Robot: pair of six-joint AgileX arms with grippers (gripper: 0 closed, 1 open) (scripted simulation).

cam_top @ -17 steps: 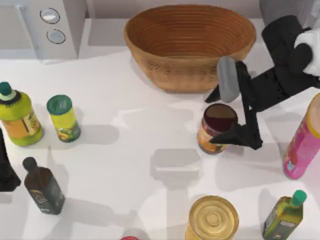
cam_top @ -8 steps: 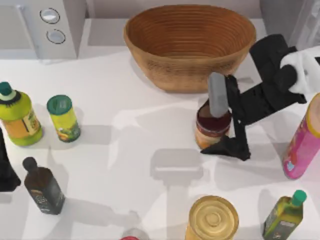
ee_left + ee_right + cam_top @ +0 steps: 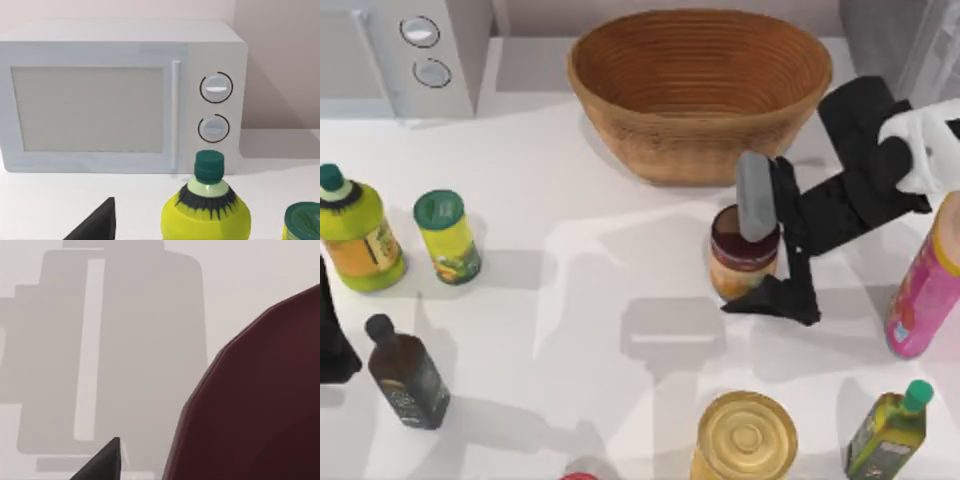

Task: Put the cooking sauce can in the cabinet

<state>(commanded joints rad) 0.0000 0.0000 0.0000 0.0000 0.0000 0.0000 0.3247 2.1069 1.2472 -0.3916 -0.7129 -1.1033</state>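
- The right gripper (image 3: 760,255) sits over the cooking sauce can (image 3: 744,265), jaws spread wide — one grey finger across the can's far rim, the dark one low on its near side, not visibly clamped.
- The can stands upright between those jaws, on the table (image 3: 620,270), just in front of the basket (image 3: 700,90).
- From the right wrist, the maroon lid (image 3: 260,400) looms right beside a dark fingertip (image 3: 102,462).
- The left arm (image 3: 332,330) is parked at the table's left edge — I cannot tell how its jaws stand.

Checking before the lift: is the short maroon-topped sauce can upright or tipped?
Upright: the short maroon-topped sauce can shows its round top facing up, between the right gripper's fingers.
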